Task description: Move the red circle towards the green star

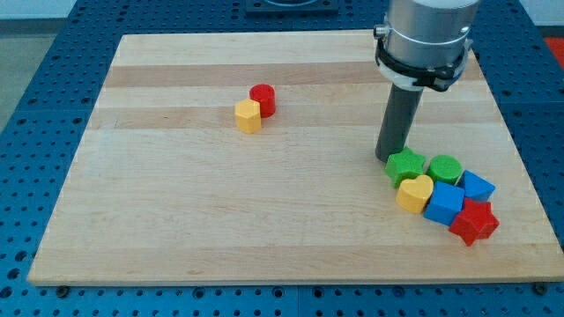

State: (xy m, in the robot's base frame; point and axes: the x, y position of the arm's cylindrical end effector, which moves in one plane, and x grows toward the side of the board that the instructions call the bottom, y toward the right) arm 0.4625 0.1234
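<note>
The red circle (263,99) sits at the upper middle of the wooden board (176,220), touching a yellow hexagon (248,115) at its lower left. The green star (406,165) lies at the view's right, at the top left of a cluster of blocks. My tip (388,157) stands just left of and above the green star, close to it or touching it. The tip is far to the right of the red circle.
The cluster at the right holds a green circle (445,167), a yellow heart (415,193), a blue cube (444,203), a second blue block (477,186) and a red star (474,221). The arm's grey body (425,40) hangs over the board's upper right.
</note>
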